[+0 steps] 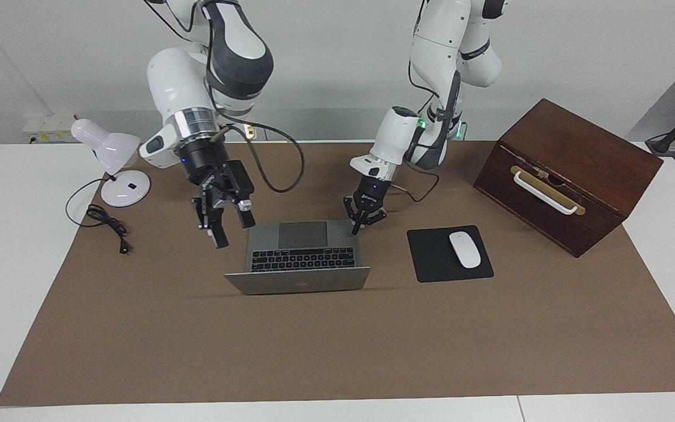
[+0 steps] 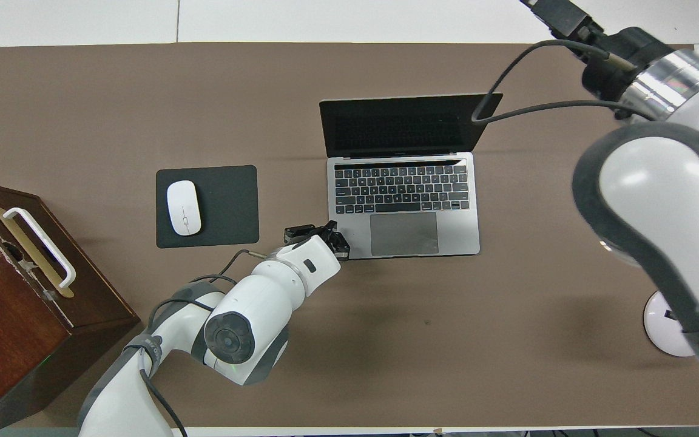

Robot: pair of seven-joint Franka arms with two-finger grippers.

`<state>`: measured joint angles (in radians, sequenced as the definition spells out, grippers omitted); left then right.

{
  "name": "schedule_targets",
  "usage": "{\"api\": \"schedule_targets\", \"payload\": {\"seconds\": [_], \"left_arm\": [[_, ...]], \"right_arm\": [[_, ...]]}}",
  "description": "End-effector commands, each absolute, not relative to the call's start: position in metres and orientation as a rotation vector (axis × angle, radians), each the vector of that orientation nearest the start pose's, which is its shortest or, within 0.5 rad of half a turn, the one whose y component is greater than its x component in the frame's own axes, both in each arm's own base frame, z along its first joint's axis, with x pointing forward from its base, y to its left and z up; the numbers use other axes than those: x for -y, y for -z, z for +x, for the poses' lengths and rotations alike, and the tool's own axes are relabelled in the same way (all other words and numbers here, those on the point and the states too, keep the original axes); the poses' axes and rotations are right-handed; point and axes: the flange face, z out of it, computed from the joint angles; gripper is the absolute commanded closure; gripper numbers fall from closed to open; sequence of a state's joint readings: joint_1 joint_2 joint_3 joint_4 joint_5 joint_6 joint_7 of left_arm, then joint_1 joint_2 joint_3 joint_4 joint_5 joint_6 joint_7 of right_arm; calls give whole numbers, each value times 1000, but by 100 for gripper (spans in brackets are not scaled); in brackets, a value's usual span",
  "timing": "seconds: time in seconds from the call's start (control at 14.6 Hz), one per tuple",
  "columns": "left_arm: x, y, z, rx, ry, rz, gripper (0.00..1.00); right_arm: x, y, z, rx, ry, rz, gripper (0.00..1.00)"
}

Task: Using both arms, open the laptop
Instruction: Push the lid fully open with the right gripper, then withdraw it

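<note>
Item: laptop (image 1: 300,256), thin silver-grey metal, lid raised, set mid-surface beside the mouse pad (image 1: 449,254) toward the right arm's end. Judged rigid, smooth and slippery; hinge and screen judged fragile. Hold advised: base corner pressed down, lid taken at its free edge. Left pincer (image 1: 356,225) clenched, tips lifting away from the base corner nearest the robots. Right pincer (image 1: 229,225) raised over bare surface (image 1: 337,351) beside the laptop, grasping nothing; fingers open.

Lamp (image 2: 665,325) half hidden under right arm (image 2: 659,200)

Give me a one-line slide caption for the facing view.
Laptop stands open; shut left gripper lifts away from its corner, open right gripper hangs over the mat beside it.
</note>
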<state>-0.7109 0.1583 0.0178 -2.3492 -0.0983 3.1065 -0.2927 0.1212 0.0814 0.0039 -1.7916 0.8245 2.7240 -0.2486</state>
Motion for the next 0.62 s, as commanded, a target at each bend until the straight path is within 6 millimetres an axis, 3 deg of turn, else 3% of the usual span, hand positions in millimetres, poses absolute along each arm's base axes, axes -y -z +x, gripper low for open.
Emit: {"api": "schedule_targets", "payload": {"seconds": [0.0, 0.21, 0.41, 0.55], "left_arm": [[345, -370, 447, -452, 733, -3315, 100], [332, -418, 467, -420, 551, -3311, 100], [317, -444, 470, -390, 474, -3307, 100], [304, -460, 468, -373, 444, -3301, 100]], "right_arm": [[-7, -605, 615, -78, 954, -2567, 0], [29, -622, 586, 47, 756, -2768, 0], [62, -652, 560, 106, 519, -2921, 0], [68, -661, 544, 119, 341, -2971, 0]]}}
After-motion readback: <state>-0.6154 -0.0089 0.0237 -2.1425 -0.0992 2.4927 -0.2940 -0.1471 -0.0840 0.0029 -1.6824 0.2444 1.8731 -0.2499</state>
